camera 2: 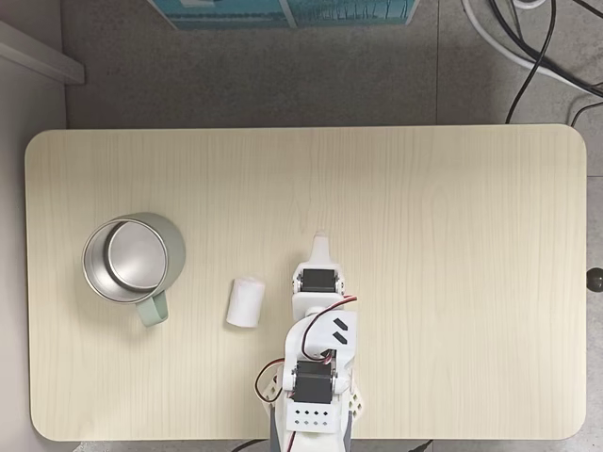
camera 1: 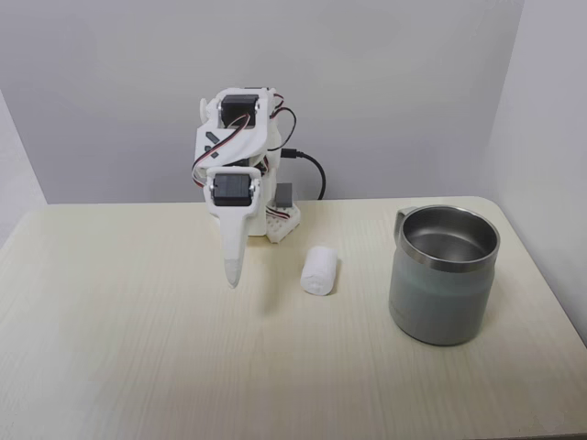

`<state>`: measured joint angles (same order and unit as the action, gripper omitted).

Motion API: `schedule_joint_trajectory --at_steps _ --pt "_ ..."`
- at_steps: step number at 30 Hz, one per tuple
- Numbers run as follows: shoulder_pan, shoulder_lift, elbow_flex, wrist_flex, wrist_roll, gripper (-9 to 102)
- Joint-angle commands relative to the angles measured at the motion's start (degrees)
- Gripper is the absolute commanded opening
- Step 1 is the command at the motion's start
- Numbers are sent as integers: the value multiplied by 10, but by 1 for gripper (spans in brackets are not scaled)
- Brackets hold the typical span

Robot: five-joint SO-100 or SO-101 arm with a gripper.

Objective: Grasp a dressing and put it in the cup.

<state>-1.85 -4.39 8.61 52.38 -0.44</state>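
Nearest the front view, the cup (camera 1: 444, 273) stands empty on the table (camera 1: 138, 367), so nothing is done yet. Beside it lies the dressing (camera 1: 319, 269), untouched; the pincer (camera 1: 233, 275) hangs closed and empty (tip down) just beside the roll.

Lab-like corner, bare grey walls (camera 1: 367, 82), floor cables (camera 2: 537, 47)

Dressing (camera 2: 247, 301) on table (camera 2: 452, 235), between cup (camera 2: 132, 260) and tool (camera 2: 321, 247).

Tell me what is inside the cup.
Nothing shows inside the cup: both fixed views show bare shiny metal. The dressing lies on the table beside it, and the gripper hangs apart.
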Motion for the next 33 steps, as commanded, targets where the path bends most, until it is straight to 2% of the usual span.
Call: schedule_joint_trajectory --at_steps 1,25,33 --pt "12 -5 8 9 13 0" --pt "18 -5 11 11 -1 0" --pt "13 -6 168 98 -71 0"
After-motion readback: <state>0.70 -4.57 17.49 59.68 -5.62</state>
